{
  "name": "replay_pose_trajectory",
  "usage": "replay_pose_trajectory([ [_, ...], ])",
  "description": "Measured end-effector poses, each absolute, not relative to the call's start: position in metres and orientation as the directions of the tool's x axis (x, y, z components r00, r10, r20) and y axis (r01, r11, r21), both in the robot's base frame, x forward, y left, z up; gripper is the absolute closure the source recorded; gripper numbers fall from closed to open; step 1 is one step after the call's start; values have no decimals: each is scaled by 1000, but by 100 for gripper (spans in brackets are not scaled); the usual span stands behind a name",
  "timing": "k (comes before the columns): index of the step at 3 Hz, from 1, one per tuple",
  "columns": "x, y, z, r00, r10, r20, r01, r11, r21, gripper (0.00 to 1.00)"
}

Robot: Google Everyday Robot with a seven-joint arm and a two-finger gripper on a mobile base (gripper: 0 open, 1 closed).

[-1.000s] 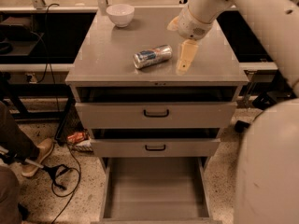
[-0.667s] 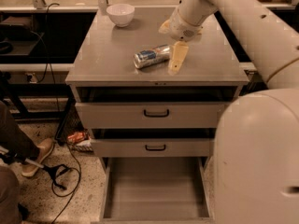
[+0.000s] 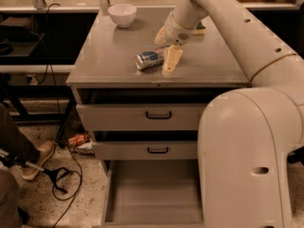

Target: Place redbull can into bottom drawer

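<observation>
The redbull can (image 3: 149, 59) lies on its side on the grey cabinet top (image 3: 109, 56), near the front edge. My gripper (image 3: 166, 48) is at the can's right end and is open. One finger (image 3: 171, 61) hangs down in front of the can's end and the other (image 3: 160, 35) is behind it. The fingers are not closed on the can. The bottom drawer (image 3: 152, 201) is pulled out below, and its flat floor holds nothing. My arm hides the drawer's right part.
A white bowl (image 3: 122, 14) stands at the back left of the cabinet top. The two upper drawers (image 3: 142, 118) with black handles are slightly pulled out. A person's leg and shoe (image 3: 35, 158) and cables (image 3: 61, 179) are on the floor at the left.
My gripper has moved left and down across the cabinet top to the can's right end. The can has not moved.
</observation>
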State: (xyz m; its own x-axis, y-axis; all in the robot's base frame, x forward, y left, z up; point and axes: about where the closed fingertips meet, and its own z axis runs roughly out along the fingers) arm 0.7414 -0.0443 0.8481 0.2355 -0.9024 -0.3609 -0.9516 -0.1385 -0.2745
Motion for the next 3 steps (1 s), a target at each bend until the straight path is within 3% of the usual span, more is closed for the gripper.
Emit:
replay_pose_trajectory([
  [3,735,-59,862,147,-890,-432,-959,-22,-281,90],
])
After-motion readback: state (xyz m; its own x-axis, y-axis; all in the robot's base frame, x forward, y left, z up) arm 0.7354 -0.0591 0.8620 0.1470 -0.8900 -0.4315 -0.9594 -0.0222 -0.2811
